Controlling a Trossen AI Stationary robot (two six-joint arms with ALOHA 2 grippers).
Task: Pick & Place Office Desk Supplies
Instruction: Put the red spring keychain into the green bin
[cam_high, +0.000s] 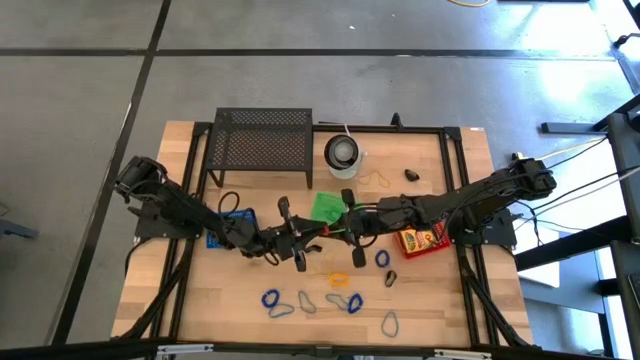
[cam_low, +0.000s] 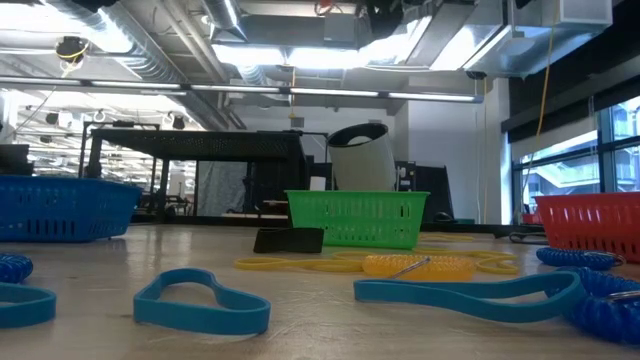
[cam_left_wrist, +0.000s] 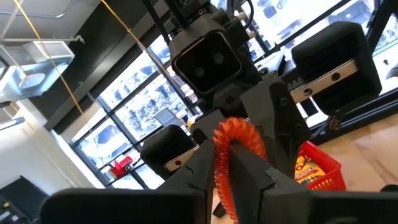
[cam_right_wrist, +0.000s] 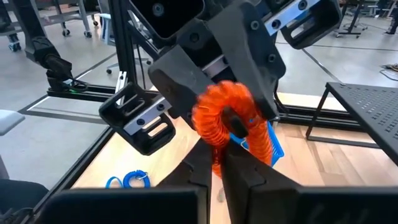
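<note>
Three small baskets stand near the middle of the table (cam_high: 190, 290): a blue basket (cam_high: 232, 222) on the left, a green basket (cam_high: 326, 207) in the centre and a red basket (cam_high: 424, 242) on the right, the red one holding a yellow-green crayon box (cam_high: 420, 240). What the blue and green ones hold cannot be told. Behind them, along the far edge, are a black mesh rack (cam_high: 262, 140) and a round white cup (cam_high: 342, 153).

Both grippers meet in the air above the table's middle, in front of the green basket. The left gripper (cam_left_wrist: 231, 168) and the right gripper (cam_right_wrist: 217, 163) are each closed on the same orange coiled loop (cam_right_wrist: 222, 118), one from each side.

Blue and grey loops (cam_high: 305, 301) lie scattered toward the near edge, with a yellow loop (cam_high: 339, 278) beside them and a small black clip (cam_high: 411, 174) near the far right corner. The table's left and right margins hold the arms' bases.
</note>
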